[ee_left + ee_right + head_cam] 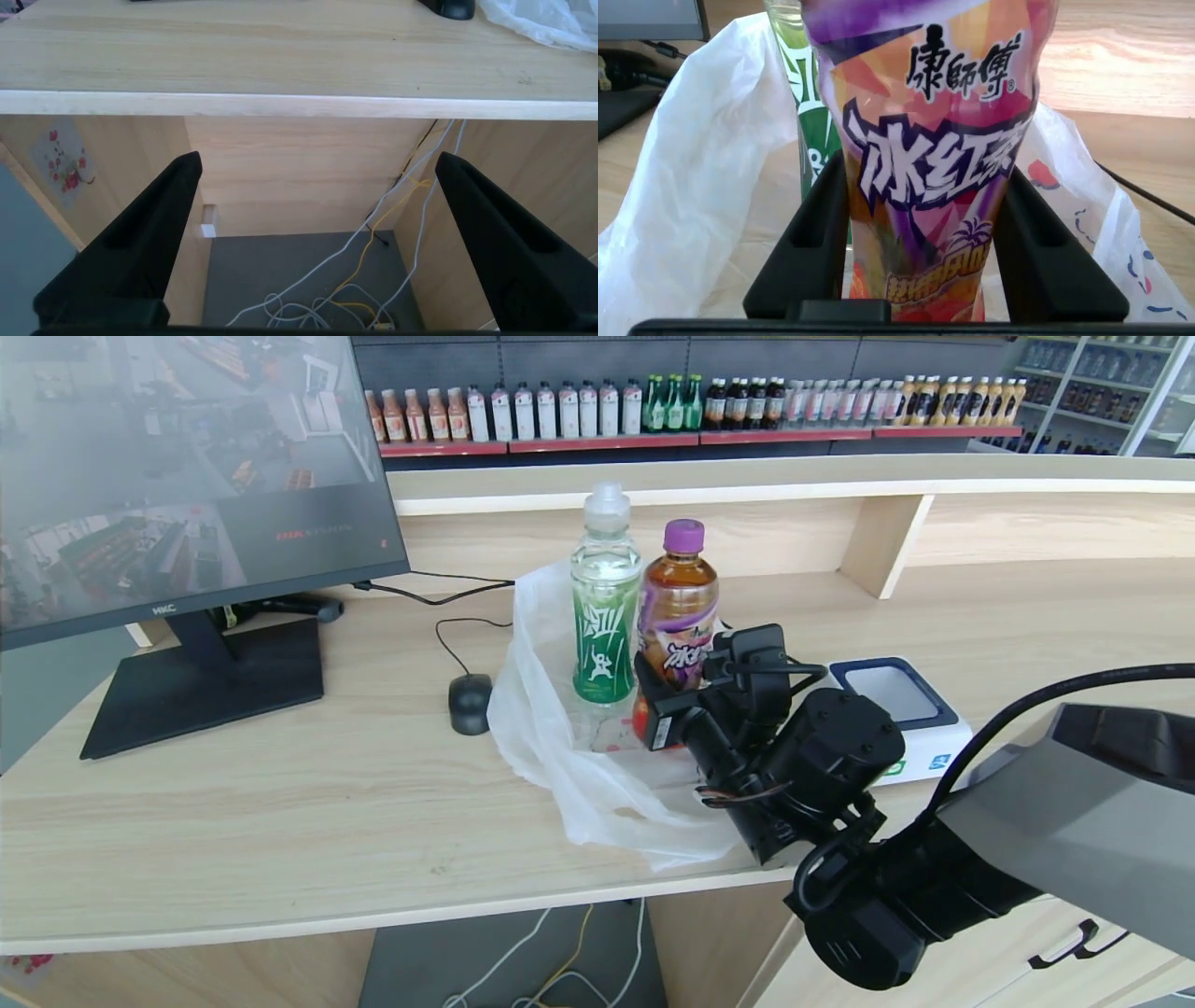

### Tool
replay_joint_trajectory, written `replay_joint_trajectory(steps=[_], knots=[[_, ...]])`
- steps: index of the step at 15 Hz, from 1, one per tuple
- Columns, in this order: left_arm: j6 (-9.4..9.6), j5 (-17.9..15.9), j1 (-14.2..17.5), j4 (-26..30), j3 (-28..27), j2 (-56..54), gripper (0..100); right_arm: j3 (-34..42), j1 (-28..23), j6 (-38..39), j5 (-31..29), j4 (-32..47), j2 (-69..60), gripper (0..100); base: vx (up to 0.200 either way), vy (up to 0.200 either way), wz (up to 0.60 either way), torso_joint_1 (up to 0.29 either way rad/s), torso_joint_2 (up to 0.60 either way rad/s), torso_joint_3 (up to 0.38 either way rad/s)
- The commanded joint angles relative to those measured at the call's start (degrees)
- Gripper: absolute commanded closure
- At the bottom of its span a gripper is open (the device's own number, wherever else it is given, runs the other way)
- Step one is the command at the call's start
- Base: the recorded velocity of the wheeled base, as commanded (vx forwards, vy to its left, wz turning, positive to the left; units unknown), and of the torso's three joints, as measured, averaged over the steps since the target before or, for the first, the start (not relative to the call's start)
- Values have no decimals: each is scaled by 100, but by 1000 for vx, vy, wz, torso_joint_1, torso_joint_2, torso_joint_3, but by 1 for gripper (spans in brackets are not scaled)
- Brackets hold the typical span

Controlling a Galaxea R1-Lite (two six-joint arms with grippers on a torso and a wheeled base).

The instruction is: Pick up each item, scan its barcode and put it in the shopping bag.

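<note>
**Right gripper [924, 247] clamped on tea bottle [679, 597] at shopping bag [537, 709]**

Tea bottle is upright, touching the green bottle [605, 616] on the bag. Its base is hidden behind the gripper and its cap is cut off in the wrist view. Left gripper [318, 243] is spread apart at the counter edge [280, 103].

Left gripper [318, 168] spread, right gripper [924, 219] clamped

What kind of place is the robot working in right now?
Most likely a shop checkout counter: shelves of bottled drinks line the back wall, a barcode scanner sits on the wooden counter beside the shopping bag, and a monitor shows security-camera feeds.
</note>
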Motion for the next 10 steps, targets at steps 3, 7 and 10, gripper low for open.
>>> replay_joint_trajectory(steps=[3,7,10], knots=[[0,0,1,-1,0,-2,0,-1,10,34,-8,-6,73,100,0,0,0,0,0,0],[8,9,1,-1,0,-2,0,-97,10,51,1,-6,144,0,0,0,0,0,0,0],[0,0,1,-1,0,-2,0,-97,10,122,1,-6,117,0,0,0,0,0,0,0]])
